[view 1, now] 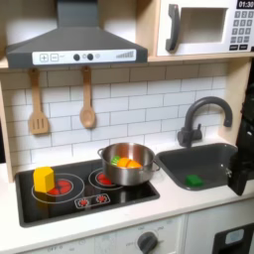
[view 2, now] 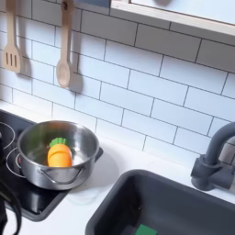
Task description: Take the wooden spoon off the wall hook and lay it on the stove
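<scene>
On tiled wall above stove [view 1: 30, 206], wooden spoon [view 1: 87, 102] hangs from hook, right of slotted spatula [view 1: 38, 107]. Dark gripper [view 1: 241, 171] cropped at first exterior view's right edge; jaws' state unclear. Pot [view 2: 58, 154] hides burner.

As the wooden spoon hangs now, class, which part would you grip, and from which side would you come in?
Grip the wooden spoon on its slim straight handle, midway between the hook and the bowl. It hangs upright, flat against the tiled wall, so come straight in from the front, with the fingers either side of the handle. The slotted spatula hangs apart, so there looks to be room.
</scene>
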